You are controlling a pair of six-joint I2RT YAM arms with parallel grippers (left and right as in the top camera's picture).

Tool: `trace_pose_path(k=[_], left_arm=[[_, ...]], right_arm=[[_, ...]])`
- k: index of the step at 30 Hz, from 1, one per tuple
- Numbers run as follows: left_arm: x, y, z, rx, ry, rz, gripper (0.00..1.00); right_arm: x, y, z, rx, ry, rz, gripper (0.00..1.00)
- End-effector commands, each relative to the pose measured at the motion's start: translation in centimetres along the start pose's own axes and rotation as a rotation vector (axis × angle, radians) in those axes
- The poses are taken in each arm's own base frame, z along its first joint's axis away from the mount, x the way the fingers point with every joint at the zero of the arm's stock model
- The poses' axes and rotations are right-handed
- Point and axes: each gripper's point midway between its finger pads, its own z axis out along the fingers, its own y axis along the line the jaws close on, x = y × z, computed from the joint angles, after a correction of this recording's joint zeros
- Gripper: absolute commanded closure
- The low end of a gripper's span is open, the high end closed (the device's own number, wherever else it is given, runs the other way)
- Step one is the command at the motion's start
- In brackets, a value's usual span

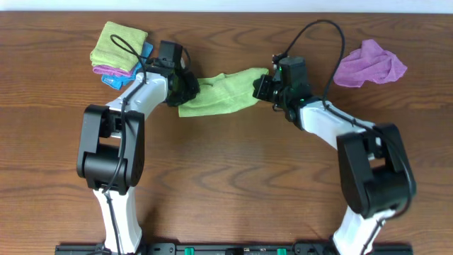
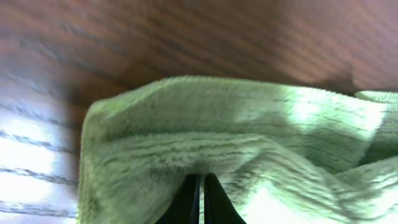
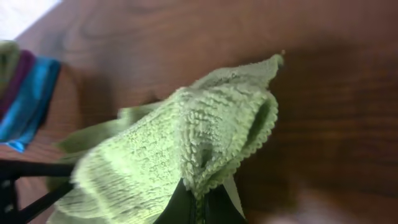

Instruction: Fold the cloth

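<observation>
Wooden table, brown grain, bare in the foreground.

Overhead view. Item: cloth, lime-green, bunched into a long band and held between both arms at mid-table. One end is clamped by the left gripper, the other by the right gripper. A stack of folded cloths in green, purple and blue is noted at the far left, and a crumpled purple cloth at the far right, well apart.

Left wrist view. The cloth is seen beneath and ahead of the closed jaws of the left gripper; fuzzy ribbed pile, with one hemmed edge towards the table.

Right wrist view. A corner of the cloth is pinched in the closed right gripper; the stack shows blurred at the left edge.

Step judged: both ends gripped, no fold made yet. Next move is judged to call for lifting the right end and carrying it towards the left gripper.

Writing, brands, labels: none legible in any view.
</observation>
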Motion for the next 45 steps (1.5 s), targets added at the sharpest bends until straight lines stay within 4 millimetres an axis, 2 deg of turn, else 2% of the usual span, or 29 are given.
trace_pose_path(k=[1,5,9,14,22,26,31,37,45], left_arm=[[-1.3,-0.1,-0.3,-0.006,-0.031,0.004,0.94],[-1.2,-0.1,-0.3,-0.008,-0.027,0.003,0.94],[-0.9,-0.1,-0.3,-0.002,-0.012,0.000,0.94],[-0.6,-1.7,-0.6,0.072,0.023,-0.018,0.94],[-1.5,-5.4,-1.6,0.213,0.022,-0.059,0.94],[-0.8,-7.2,-1.0,0.228,0.017,-0.033,0.94],[0.2,-8.1,0.5,0.185,-0.004,-0.016,0.94],[1.2,-7.5,2.5,0.156,0.020,-0.048,0.94],[0.7,-7.0,2.8,0.130,-0.007,-0.050,0.94]], right_arm=[[-2.7,3.6,-2.4,-0.014,-0.112,-0.110,0.99],[-3.1,5.8,-3.3,-0.038,-0.139,-0.157,0.99],[-2.9,6.1,-3.2,-0.026,-0.138,-0.177,0.99],[-2.6,6.5,-3.1,-0.033,-0.132,-0.194,0.99],[-2.2,6.6,-3.1,-0.028,-0.123,-0.211,0.99],[-2.3,6.7,-3.1,-0.031,-0.126,-0.211,0.99],[-2.4,7.3,-3.1,-0.041,-0.130,-0.217,0.99],[-2.4,9.0,-3.2,-0.071,-0.134,-0.244,0.99],[-0.6,11.7,-3.0,-0.126,-0.104,-0.299,0.99]])
